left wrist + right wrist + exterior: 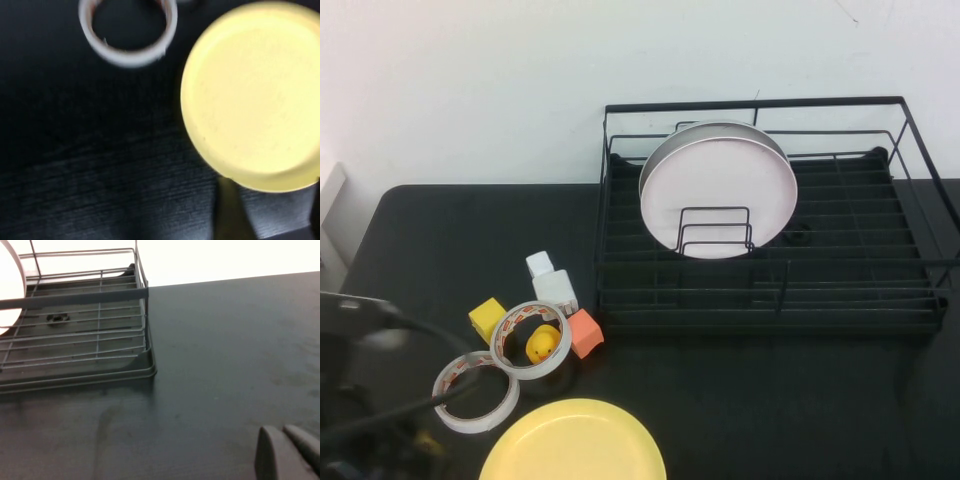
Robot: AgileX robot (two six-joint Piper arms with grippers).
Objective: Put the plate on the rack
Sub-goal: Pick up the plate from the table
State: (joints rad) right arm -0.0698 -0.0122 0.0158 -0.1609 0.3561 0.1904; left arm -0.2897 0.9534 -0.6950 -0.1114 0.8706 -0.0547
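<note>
Plate [573, 442] lies flat at the bench's near edge, well short of the rack [770, 300]; my left tool [270, 215] hovers beside its rim, spread uncertain; right tool [290, 452] pressed together, farther off.

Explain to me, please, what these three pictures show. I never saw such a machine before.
This is a robot with two arms, each ending in a gripper. One picture looks down at a black table from above; the other two come from cameras on the wrists. The yellow plate lies flat at the near edge, beside tape rolls, small blocks and a toy duck. The black wire rack already holds a pink plate upright. The left gripper hovers by the yellow plate, holding nothing. The right gripper is shut and empty, over bare table beside the rack.
</note>
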